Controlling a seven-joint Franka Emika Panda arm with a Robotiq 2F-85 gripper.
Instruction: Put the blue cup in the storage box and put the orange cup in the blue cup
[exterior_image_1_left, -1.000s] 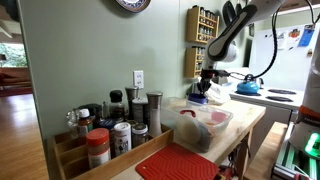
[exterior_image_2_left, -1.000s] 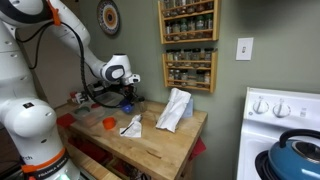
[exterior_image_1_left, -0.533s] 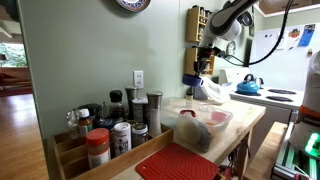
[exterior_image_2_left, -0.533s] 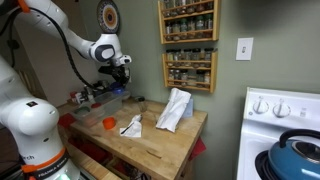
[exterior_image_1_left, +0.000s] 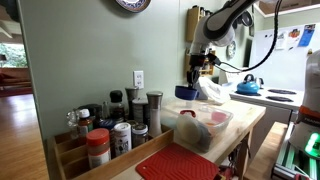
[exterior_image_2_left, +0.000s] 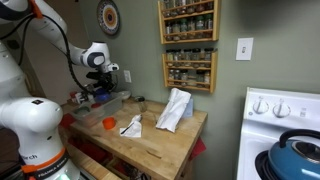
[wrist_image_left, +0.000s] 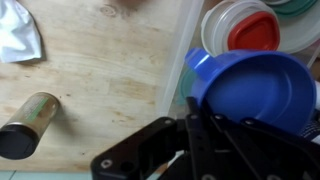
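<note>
My gripper (exterior_image_1_left: 194, 78) is shut on the rim of the blue cup (exterior_image_1_left: 186, 92) and holds it in the air over the far end of the storage box (exterior_image_1_left: 222, 126). In the wrist view the blue cup (wrist_image_left: 255, 85) fills the right side, open end up, with my gripper (wrist_image_left: 203, 115) clamped on its rim above the box's clear wall (wrist_image_left: 181, 45). In an exterior view the gripper (exterior_image_2_left: 100, 86) hangs at the table's left end and the orange cup (exterior_image_2_left: 109, 124) stands on the wooden table, apart from it.
Red and white lids (wrist_image_left: 250, 25) lie in the box. A jar with a dark lid stands on the table beside it. White cloths (exterior_image_2_left: 175, 108) sit mid-table. A wooden spice tray (exterior_image_1_left: 75, 150), a red mat (exterior_image_1_left: 180, 163) and a kettle (exterior_image_1_left: 248, 87) are nearby.
The gripper has lifted the blue cup off the table, carried it sideways over the storage box and come down a little.
</note>
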